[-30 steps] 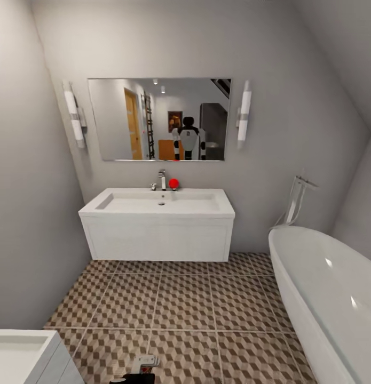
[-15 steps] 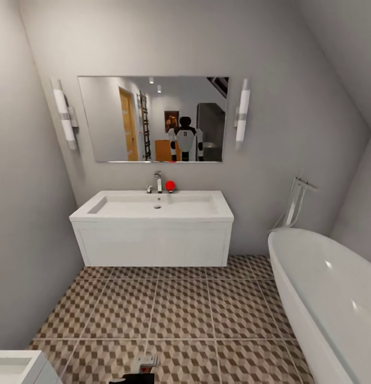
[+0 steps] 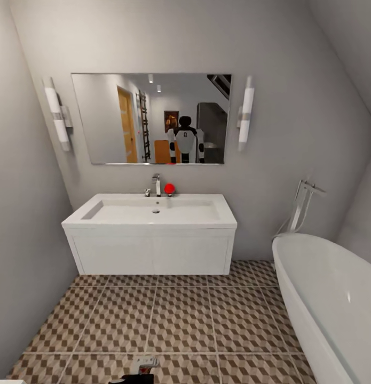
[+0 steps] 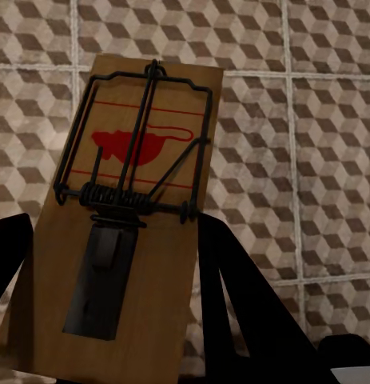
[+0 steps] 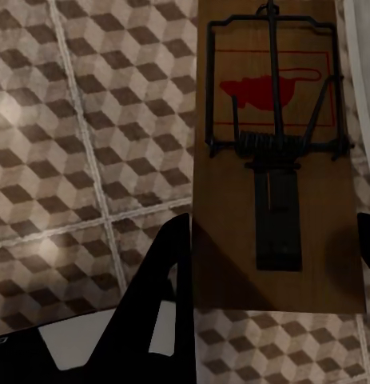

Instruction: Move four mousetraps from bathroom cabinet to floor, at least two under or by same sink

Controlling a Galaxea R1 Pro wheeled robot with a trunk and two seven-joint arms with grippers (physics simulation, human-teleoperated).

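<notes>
Two mousetraps are being carried, one in each gripper. In the left wrist view the left gripper (image 4: 113,320) is clamping its dark jaws on the two long edges of the left mousetrap (image 4: 125,208), a brown wooden board with a wire bar, a coil spring and a red mouse print, hanging above the bathroom floor (image 4: 312,160). In the right wrist view the right gripper (image 5: 272,272) is gripping the right mousetrap (image 5: 272,160) the same way, jaws pressed against both sides of the board, with the cube-patterned tiles below it.

Compared with a second ago, the whole head view is shifting: the sink (image 3: 150,213) is appearing larger and sitting lower in the picture, the mirror (image 3: 150,118) is growing wider, and the small white unit that was at 7 o'clock is slipping out of the picture. That reads as the robot rolling forward, not as anything in the room moving.

From the head camera, the sink is lying at 12 o'clock, the bathtub (image 3: 329,304) at 4 o'clock, and bare tiled floor is stretching between the robot and the basin. A small red object (image 3: 169,188) is sitting beside the tap (image 3: 156,184).

Judging by this, the approach is going well: both traps are nearing the spot beside or under the sink, and lowering them to the tiles looks like the coming step.
</notes>
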